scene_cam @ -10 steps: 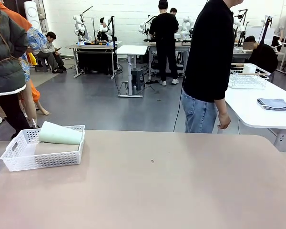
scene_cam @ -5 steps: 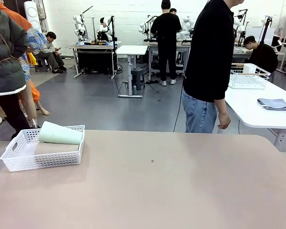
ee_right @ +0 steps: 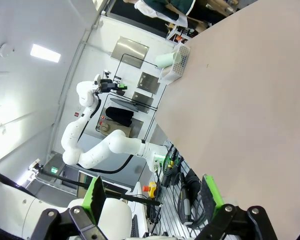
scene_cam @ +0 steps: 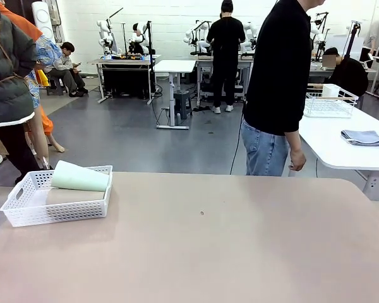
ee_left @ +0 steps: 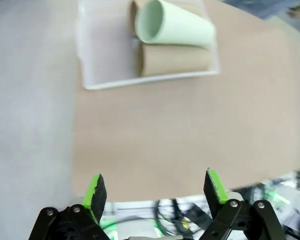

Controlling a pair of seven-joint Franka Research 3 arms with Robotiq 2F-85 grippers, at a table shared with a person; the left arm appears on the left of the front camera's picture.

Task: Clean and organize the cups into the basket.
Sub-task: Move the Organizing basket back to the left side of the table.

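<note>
Task looks about done: the basket [scene_cam: 25, 205] at the table's [scene_cam: 227, 246] far left corner holds the mint cup [scene_cam: 80, 177] lying atop brown cups [ee_left: 175, 60]. Left gripper [ee_left: 155, 189] and right gripper [ee_right: 152, 196] both spread apart, empty, pulled back. A person [scene_cam: 275, 88] stands beyond the far edge; nothing obstructs.

Robotics lab: open hall with grey floor [scene_cam: 126, 136], white brick wall [scene_cam: 170, 25], rows of workbenches [scene_cam: 123, 62] carrying gear, people [scene_cam: 224, 53] standing and sitting at them.
</note>
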